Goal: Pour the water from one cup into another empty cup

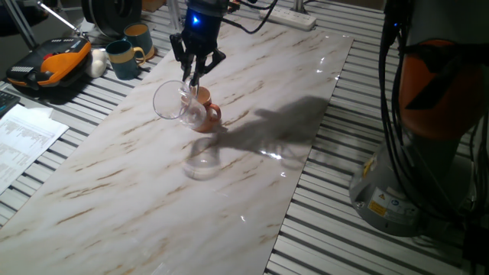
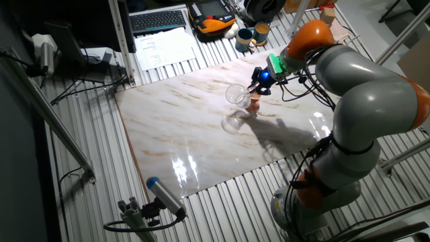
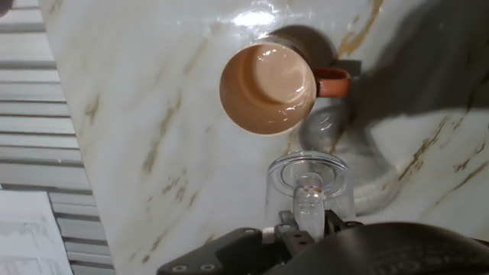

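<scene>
My gripper [image 1: 192, 75] is shut on the handle of the clear glass mug [image 1: 171, 101], which hangs tipped on its side with its mouth turned left. Just below and beside it the terracotta mug [image 1: 208, 117] stands upright on the marble board. The other fixed view shows the glass mug [image 2: 236, 94] left of the gripper [image 2: 259, 85] and above the terracotta mug [image 2: 253, 104]. From the hand view I look down into the terracotta mug [image 3: 267, 88], whose inside shines wet. The glass mug [image 3: 308, 182] sits just ahead of the fingertips [image 3: 307, 221]. Water in the glass cannot be made out.
A dark teal mug and a tan one stand beyond the board's far left corner, next to an orange and black device [image 1: 50, 65]. Papers [image 1: 23, 139] lie at the left. A white power strip [image 1: 287, 17] runs along the back. The robot base [image 1: 416, 153] stands at the right.
</scene>
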Controlling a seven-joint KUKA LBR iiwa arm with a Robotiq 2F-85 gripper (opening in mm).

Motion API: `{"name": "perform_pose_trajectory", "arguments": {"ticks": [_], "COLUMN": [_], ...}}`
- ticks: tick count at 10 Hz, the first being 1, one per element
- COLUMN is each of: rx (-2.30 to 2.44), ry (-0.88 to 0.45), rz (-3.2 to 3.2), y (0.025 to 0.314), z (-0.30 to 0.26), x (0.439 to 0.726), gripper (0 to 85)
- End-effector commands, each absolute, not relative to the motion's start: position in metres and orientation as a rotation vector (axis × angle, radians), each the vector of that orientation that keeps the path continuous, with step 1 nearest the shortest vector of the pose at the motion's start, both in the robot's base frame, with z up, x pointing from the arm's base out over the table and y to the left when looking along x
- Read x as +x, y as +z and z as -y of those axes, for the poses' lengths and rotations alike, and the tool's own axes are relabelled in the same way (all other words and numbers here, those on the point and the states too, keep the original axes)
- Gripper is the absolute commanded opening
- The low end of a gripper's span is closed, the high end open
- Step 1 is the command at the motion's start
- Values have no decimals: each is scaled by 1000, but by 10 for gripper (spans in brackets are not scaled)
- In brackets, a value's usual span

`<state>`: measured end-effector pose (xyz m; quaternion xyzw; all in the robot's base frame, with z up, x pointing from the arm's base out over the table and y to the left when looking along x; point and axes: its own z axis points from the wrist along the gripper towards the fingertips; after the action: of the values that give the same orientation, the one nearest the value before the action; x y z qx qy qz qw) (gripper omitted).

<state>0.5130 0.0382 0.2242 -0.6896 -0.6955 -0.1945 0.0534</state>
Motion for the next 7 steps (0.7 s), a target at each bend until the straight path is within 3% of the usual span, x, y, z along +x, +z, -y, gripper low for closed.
{"name": "perform_pose_trajectory", "arguments": {"ticks": [1,7], "rx": [-2127,-2184], "ry": [-591,-729], "rz": [2103,2026], "y": [225,226], "z": [-38,-41], "x": [514,509], "gripper": [0,0]}}
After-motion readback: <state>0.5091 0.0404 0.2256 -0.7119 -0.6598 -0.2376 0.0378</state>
